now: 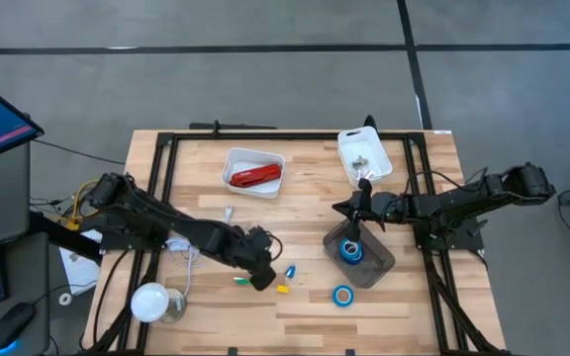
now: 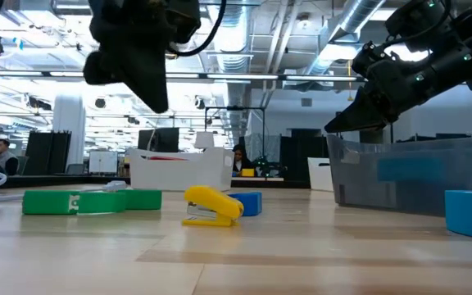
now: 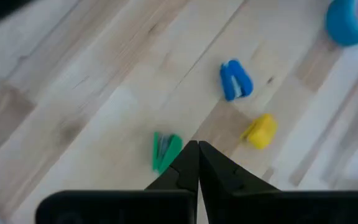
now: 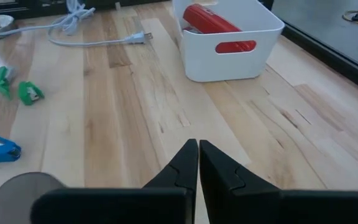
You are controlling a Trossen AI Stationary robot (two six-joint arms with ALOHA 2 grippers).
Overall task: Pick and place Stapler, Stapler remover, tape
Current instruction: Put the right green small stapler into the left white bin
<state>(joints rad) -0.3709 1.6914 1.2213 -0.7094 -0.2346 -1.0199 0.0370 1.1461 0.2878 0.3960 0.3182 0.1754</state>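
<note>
- Left hand hangs above the worktop near the middle of the front edge, fingers pressed together, carrying nothing. Low view shows it clear of the surface.
- It sits just beside the four small pieces: two green, one blue, one yellow. These look like the staple removers, so that cluster is likely its next job.
- Right hand hovers at the rear rim of the grey bin, right of centre. Fingers also pressed together and empty; its wrist view looks across bare wood.
- Stapler lies flat in the white tray near the back edge, left of centre. Judged already placed.
- Second white tray, at the back edge toward the right corner, holds small pale items; too small to identify.
- Tape: two rolls lie stacked inside the grey bin, another roll lies loose on the wood just in front of the bin, near the front edge. The loose one is likely still to be binned.
- Room: the centre of the worktop between the trays and the small pieces is open, good for transit.
- Tight spots: a white cable lies left of centre, and a white lamp-like object sits by the front-left corner, near the left arm's path.
- Risk: the four small pieces sit near each other, so closing on one could nudge its neighbour. The loose roll is near the front edge; an approach from above is safer than sweeping it.
</note>
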